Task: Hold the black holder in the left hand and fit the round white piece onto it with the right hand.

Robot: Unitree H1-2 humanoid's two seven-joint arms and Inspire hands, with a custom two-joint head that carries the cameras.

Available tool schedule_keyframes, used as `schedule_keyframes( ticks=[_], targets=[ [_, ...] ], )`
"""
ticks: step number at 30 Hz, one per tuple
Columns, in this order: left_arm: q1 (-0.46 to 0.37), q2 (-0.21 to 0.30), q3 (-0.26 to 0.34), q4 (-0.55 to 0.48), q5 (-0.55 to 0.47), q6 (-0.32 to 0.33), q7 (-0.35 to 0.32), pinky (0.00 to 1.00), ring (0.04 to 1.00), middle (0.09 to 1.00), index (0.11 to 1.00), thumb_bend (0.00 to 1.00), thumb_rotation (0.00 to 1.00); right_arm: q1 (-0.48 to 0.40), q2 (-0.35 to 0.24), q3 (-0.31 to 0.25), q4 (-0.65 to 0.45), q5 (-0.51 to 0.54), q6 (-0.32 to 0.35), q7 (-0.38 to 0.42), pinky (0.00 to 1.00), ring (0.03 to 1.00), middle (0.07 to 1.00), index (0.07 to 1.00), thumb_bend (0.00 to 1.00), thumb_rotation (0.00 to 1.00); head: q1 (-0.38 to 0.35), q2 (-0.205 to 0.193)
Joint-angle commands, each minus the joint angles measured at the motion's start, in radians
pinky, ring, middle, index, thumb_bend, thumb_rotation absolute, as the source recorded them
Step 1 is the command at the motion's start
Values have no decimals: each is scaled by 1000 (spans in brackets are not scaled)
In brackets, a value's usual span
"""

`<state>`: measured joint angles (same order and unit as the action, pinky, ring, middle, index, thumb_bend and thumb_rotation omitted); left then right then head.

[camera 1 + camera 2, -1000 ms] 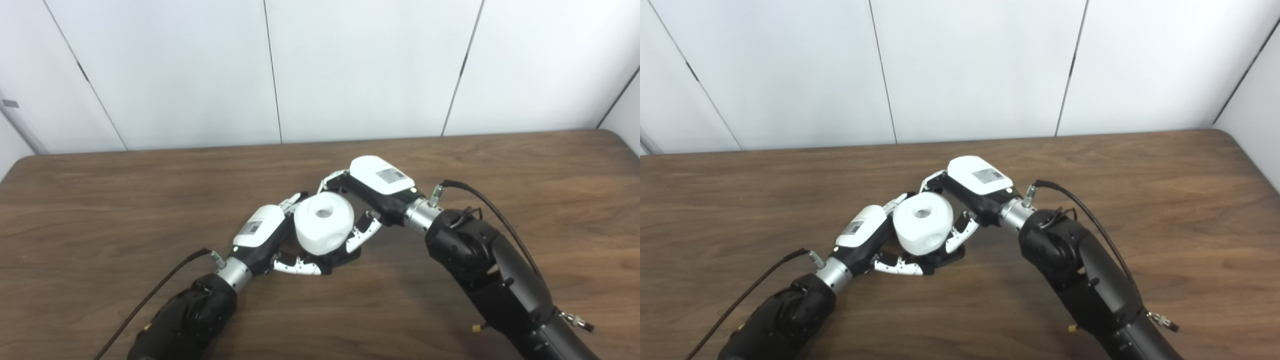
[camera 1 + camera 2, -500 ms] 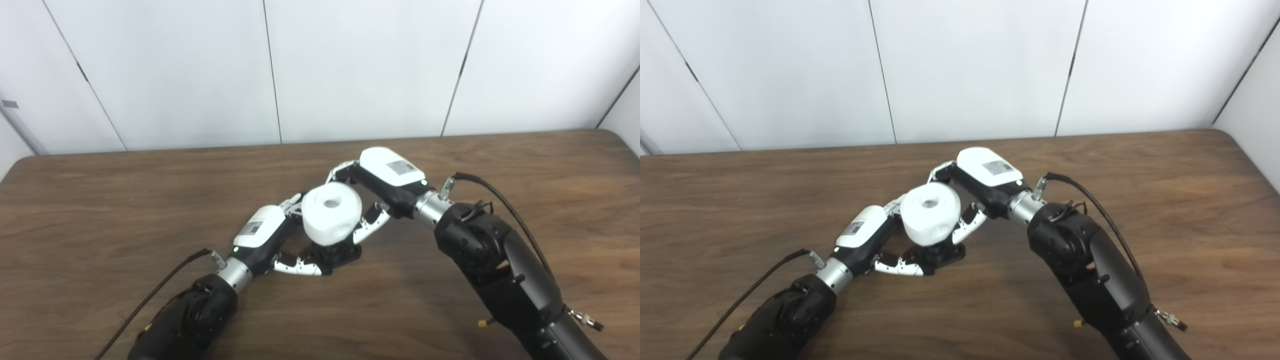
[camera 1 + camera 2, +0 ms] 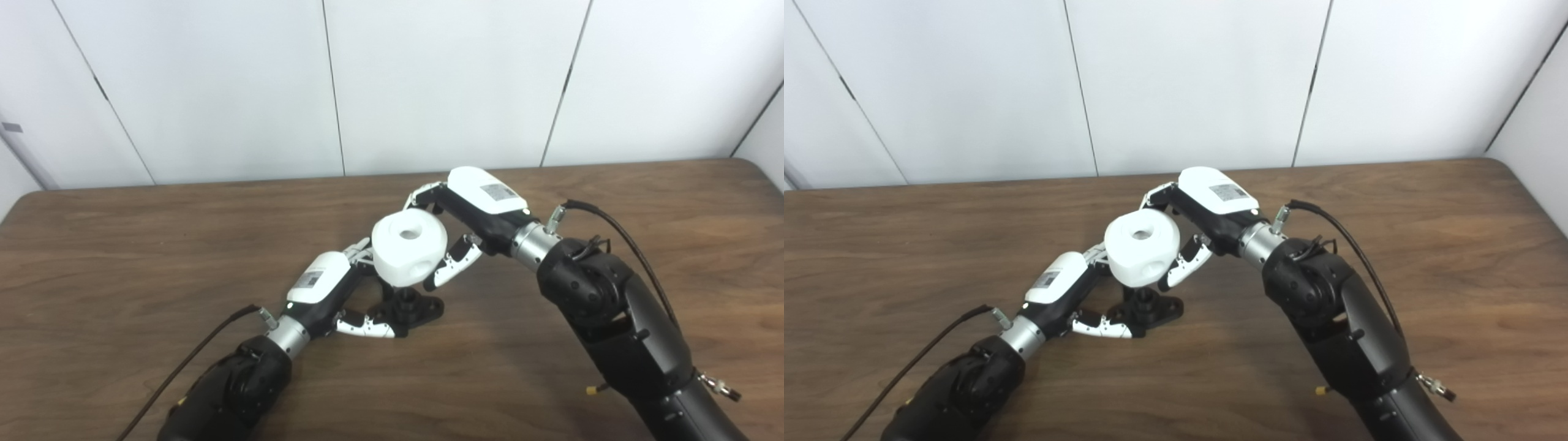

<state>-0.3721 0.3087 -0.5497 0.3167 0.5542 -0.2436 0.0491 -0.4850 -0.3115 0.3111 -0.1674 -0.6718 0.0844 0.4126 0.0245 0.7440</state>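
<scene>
1. Near the middle of the brown wooden tabletop (image 3: 122,245) sits the black holder (image 3: 411,306), a low base with a short upright post; it rests on the wood, not lifted.
2. The left hand (image 3: 331,294) lies low beside the holder on its left. Its fingers (image 3: 364,327) curl around the near-left edge of the base and touch it, so the hand is pinching the holder against the tabletop.
3. The round white piece (image 3: 409,246) hangs in the air above the holder, clear of the post, though no gap shows between its underside and the post's top.
4. The piece is a squat, drum-like shape with a round hole in its top face and another opening in its near side. It sits roughly level, its top hole facing upward.
5. The right hand (image 3: 465,226) comes in from the right and is closed on the white piece: its fingers (image 3: 422,196) wrap the far side, while its thumb (image 3: 450,269) presses the near right side.
6. The white piece's left edge is just beside the left hand's upper fingers; whether they touch cannot be told.
7. Behind the tabletop stands a plain white panelled wall (image 3: 429,79).
</scene>
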Motion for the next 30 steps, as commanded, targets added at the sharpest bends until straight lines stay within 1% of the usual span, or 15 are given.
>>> schedule_keyframes(
  ticks=[1,6,8,15,23,30],
  targets=[
    [113,-18,-81,56,61,50,-114,953,991,909,484,523,53,-36,-2,-10,-37,-1,-6,-13,638,713,703,481,519,132,0,0],
    [114,-16,-82,51,68,59,-115,958,989,909,485,523,55,-32,-9,0,-37,-19,-11,-1,656,711,706,482,519,132,3,2],
    [114,-17,-80,55,65,55,-111,954,985,906,484,523,54,-29,-10,4,-32,-16,-20,0,645,710,706,481,519,132,3,2],
    [117,-15,-82,35,64,71,-124,964,991,910,485,523,54,-15,-15,9,-5,3,-69,-17,617,694,696,481,522,131,7,11],
    [121,-12,-82,24,63,80,-126,961,989,910,485,523,54,-1,-24,11,4,2,-69,0,661,709,707,481,521,133,10,16],
    [126,-7,-80,17,59,81,-127,959,987,908,485,523,55,2,-37,11,-1,0,-65,6,658,719,713,482,520,132,8,21]
  ],
)
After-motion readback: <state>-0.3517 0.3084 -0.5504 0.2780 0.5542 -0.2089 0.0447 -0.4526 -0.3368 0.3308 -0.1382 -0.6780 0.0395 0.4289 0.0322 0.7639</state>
